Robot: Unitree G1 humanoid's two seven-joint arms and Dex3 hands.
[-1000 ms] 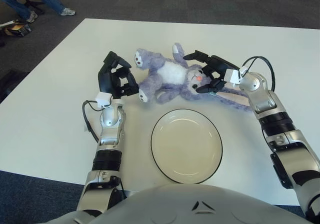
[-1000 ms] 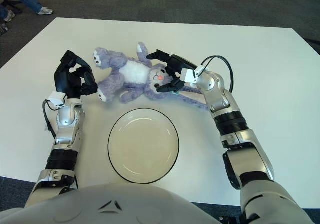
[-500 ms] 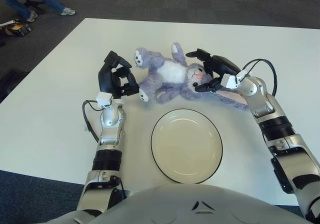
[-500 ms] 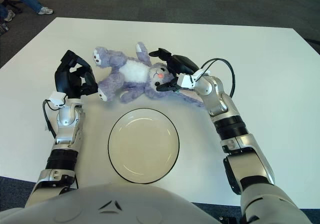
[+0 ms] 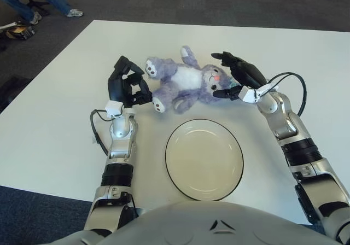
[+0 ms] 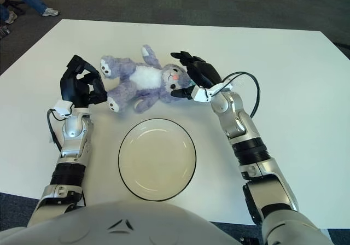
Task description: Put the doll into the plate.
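The right hand's fingers (image 5: 225, 59) are spread around the doll's head: one reaches over the top, another (image 5: 221, 93) comes in under the face, and the palm sits against the side of the head. Whether they press the plush or only frame it cannot be told. The right hand (image 5: 236, 74) is at the doll's right end, so any hold it has is on the head alone.

The left hand's fingers (image 5: 135, 86) are curled in, and the lowest fingertip is just beside the doll's foot; contact is not clear. The left hand (image 5: 127, 84) stands upright on its wrist at the doll's left end.

The doll (image 5: 183, 83) lies on its back on the bench (image 5: 54, 114), stretched between the two hands, just beyond the plate (image 5: 204, 158) and not in it.

Likely troubles, as I judge them:
- A soft head may squash and slip out of a wide, loose hold once lifted.
- Held at one end, the limp body would sag, and the legs could drag or end up draped over the rim.
- If the hands move unevenly, the doll may twist or be pushed away from the plate.
- A dragged doll could nudge the plate.
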